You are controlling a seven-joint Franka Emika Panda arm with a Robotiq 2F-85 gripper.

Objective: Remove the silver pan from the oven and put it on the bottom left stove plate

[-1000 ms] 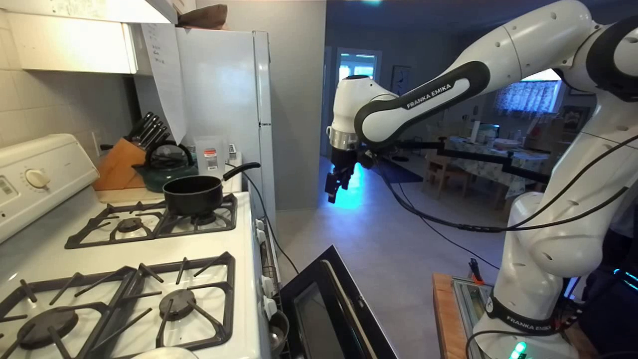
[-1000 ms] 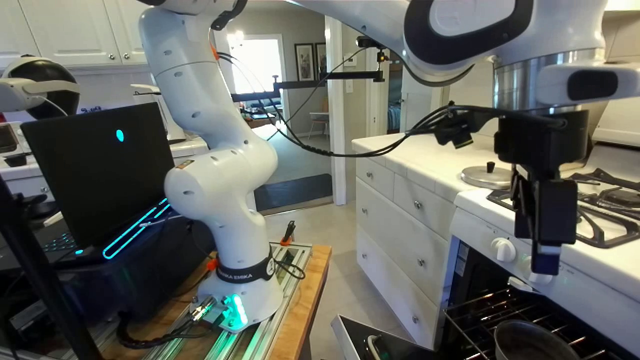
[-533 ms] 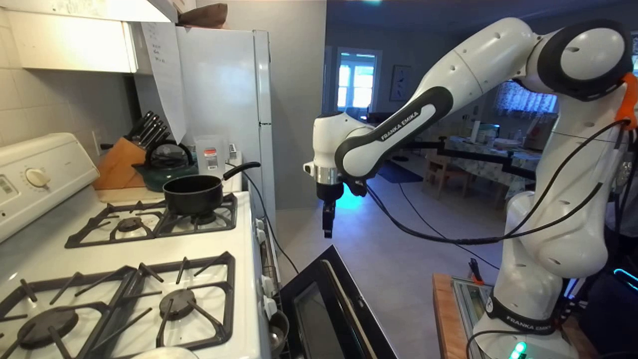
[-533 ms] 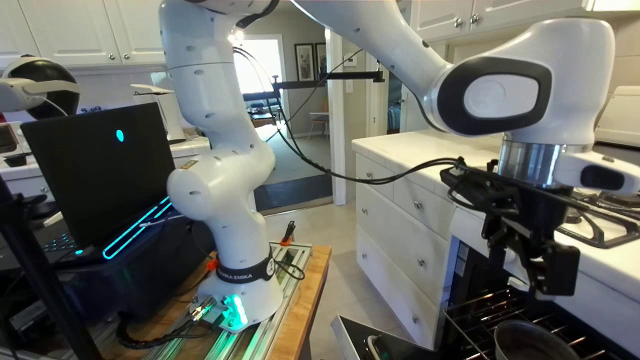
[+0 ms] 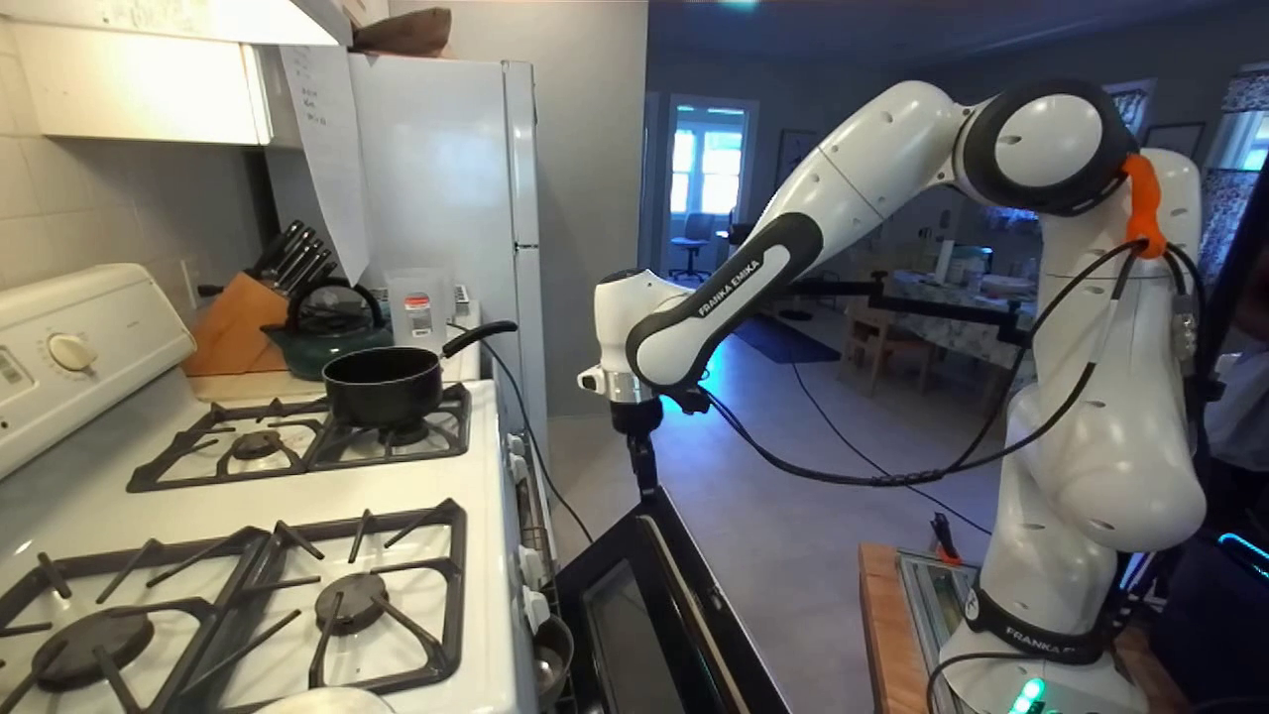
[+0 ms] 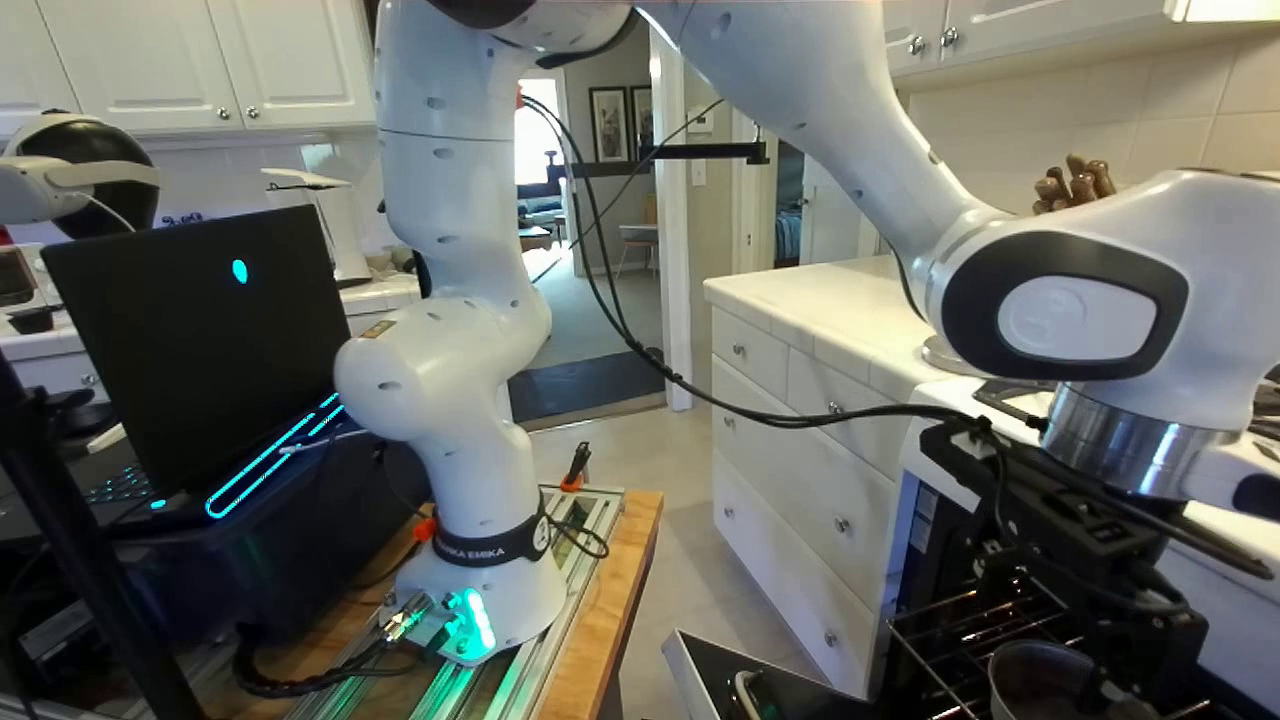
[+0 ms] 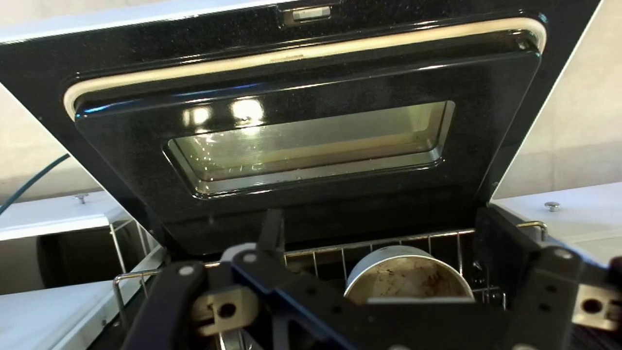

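Gripper (image 7: 380, 221) fingers spread wide near silver pan (image 7: 409, 275), likely to admit its rim; pan sits on oven rack (image 7: 320, 249), oven door (image 7: 369, 97) open for access; contact hard to judge

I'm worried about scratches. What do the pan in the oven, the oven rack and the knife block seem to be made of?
Pan: probably bare metal; silvery wall, inside stained brown, exact metal unclear.
Oven rack: apparently shiny metal wire, with bright glints along thin bars.
Knife block: likely smooth wood, from its orange-brown colour.
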